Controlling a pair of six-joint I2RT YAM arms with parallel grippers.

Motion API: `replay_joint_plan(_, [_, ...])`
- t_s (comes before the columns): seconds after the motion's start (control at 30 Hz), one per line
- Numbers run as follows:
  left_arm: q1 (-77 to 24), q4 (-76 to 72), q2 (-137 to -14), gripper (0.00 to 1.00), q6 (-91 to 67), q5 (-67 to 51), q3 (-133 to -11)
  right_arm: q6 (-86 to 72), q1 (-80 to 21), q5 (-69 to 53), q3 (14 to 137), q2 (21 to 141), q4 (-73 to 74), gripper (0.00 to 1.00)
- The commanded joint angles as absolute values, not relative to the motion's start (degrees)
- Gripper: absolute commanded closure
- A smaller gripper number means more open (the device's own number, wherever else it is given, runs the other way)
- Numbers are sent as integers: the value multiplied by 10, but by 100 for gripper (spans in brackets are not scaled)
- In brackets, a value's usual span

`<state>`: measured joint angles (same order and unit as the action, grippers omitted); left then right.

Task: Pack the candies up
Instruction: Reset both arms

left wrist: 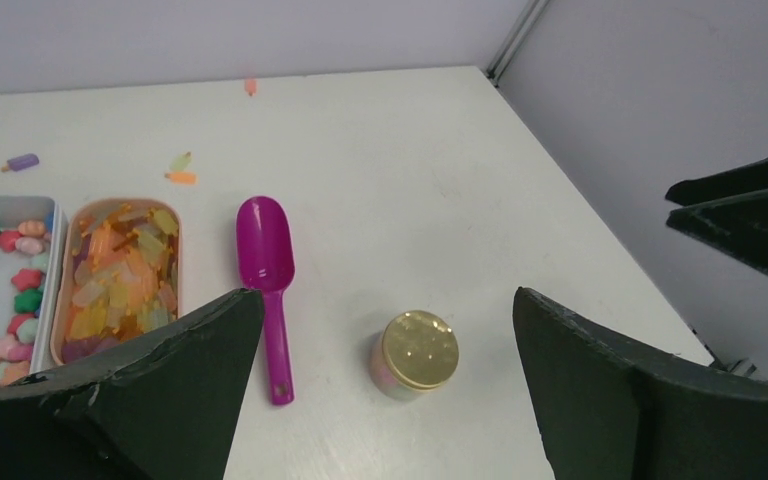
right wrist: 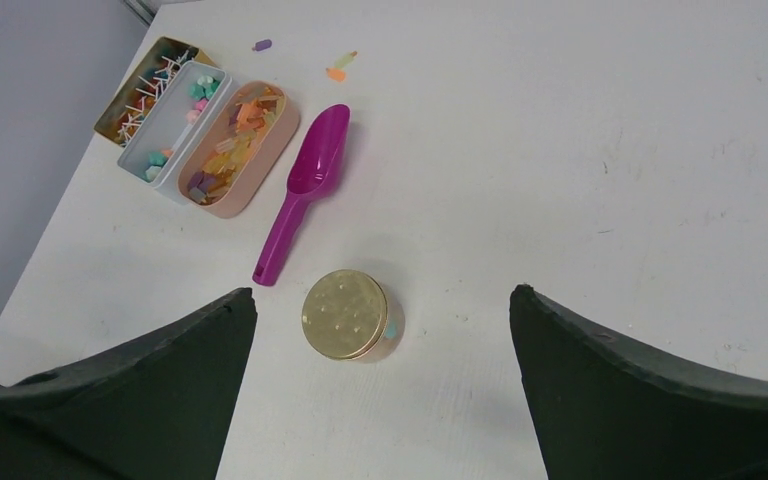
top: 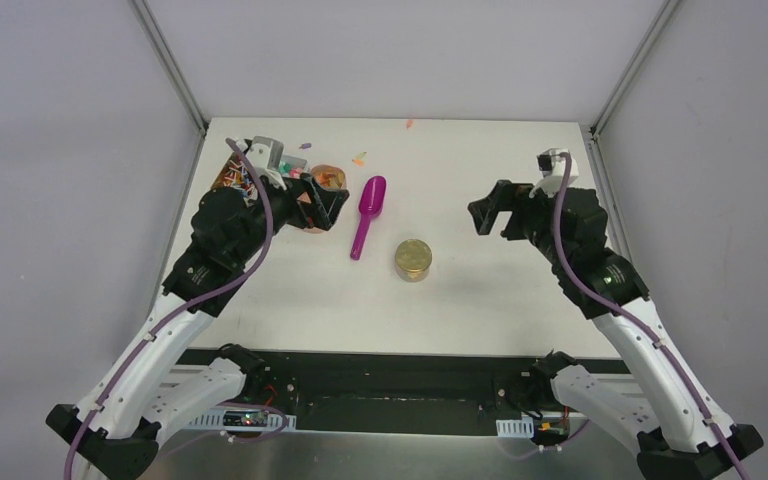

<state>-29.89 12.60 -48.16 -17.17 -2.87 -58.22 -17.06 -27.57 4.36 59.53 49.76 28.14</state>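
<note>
Here: white table, perhaps scuffed; grey walls; stray candies.

Left arm reaches forward and bends in at the wrist, and the right arm pretty much mirrors it, so the left gripper and right gripper point toward each other, well apart. Jaws on both are spread wide, clearly parted in each wrist view.
</note>
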Motion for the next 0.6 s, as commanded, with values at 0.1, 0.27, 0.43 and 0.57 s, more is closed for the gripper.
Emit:
replay_joint_plan(0.1, [-297, 141, -458, 1, -180, -34, -552, -192, -274, 64, 568, 445, 259, 0])
replay_joint_plan(0.27, [-297, 142, -450, 1, -179, -34, -549, -201, -273, 71, 572, 444, 266, 0])
replay_joint_plan(0.43, [-297, 146, -440, 1, -180, -31, -545, -208, -274, 79, 572, 442, 269, 0])
replay_joint_plan(0.57, [-298, 146, -435, 1, -181, -29, -544, -212, -275, 69, 577, 449, 275, 0])
